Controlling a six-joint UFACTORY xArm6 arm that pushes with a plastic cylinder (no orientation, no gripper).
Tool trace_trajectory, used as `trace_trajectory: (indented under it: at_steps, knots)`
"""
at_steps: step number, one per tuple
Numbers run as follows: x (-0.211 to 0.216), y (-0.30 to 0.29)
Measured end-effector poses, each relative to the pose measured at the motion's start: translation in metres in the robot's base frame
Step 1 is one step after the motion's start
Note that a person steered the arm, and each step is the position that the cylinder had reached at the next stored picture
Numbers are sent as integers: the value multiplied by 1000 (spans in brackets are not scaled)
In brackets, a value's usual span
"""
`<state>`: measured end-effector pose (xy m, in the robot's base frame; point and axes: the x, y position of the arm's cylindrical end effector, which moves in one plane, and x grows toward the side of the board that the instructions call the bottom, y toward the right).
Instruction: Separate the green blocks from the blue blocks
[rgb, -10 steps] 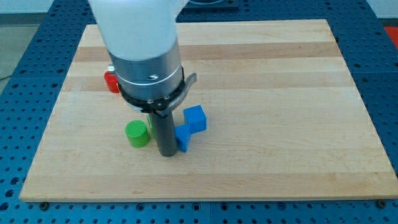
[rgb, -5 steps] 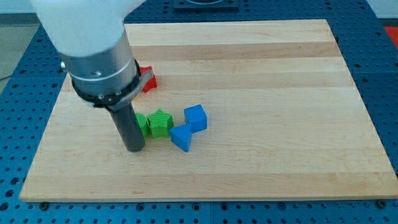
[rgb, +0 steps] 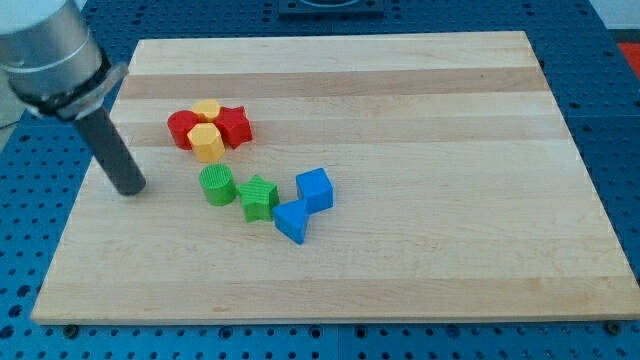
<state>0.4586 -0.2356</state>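
Note:
A green cylinder (rgb: 216, 185) and a green star block (rgb: 259, 197) lie side by side near the board's middle, touching. Right of the star, a blue triangular block (rgb: 293, 219) touches it, and a blue cube (rgb: 315, 189) sits just above that. My tip (rgb: 130, 188) rests on the board at the view's left, well left of the green cylinder and touching no block.
A cluster of two red blocks (rgb: 183, 129) (rgb: 235, 125) and two yellow blocks (rgb: 207, 143) (rgb: 207, 108) sits above the green cylinder. The wooden board (rgb: 450, 150) lies on a blue perforated table.
My tip moved from between the green and blue blocks leftward past the green cylinder to the board's left side. The green cylinder now sits against the star.

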Motion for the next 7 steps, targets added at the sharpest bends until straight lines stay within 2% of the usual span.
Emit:
trace_trajectory:
  at_steps: [3,7]
  knots:
    - [-19,112]
    - [-5,178]
